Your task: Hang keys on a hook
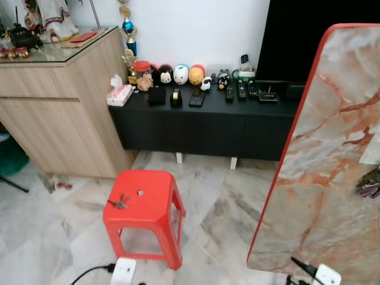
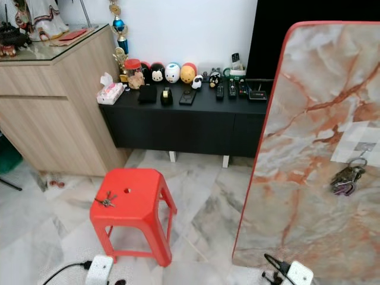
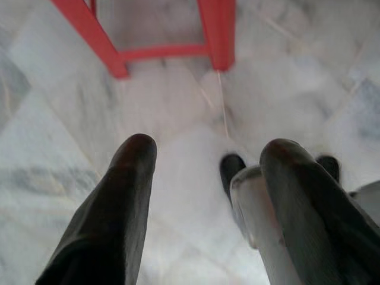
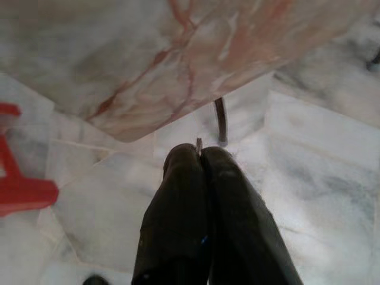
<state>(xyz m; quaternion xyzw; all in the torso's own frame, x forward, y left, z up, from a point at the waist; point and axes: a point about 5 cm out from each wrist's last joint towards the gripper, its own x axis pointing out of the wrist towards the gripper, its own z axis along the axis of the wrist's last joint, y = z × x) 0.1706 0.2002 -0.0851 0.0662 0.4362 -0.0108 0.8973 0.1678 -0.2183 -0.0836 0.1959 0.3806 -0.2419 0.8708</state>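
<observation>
Arms hang low over floor; left tool [image 3: 202, 178] spread wide, right tool [image 4: 200, 155] pressed together; keys [image 1: 119, 202] on stool [image 1: 155, 208]

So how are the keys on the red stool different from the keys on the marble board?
The keys on the stool lie flat on the seat, loose; the keys on the board hang down from a hook on a white patch. The stool bunch looks smaller and spread out; the board bunch looks bulkier and clumped. Both are metal bunches, and neither claw touches them.
</observation>
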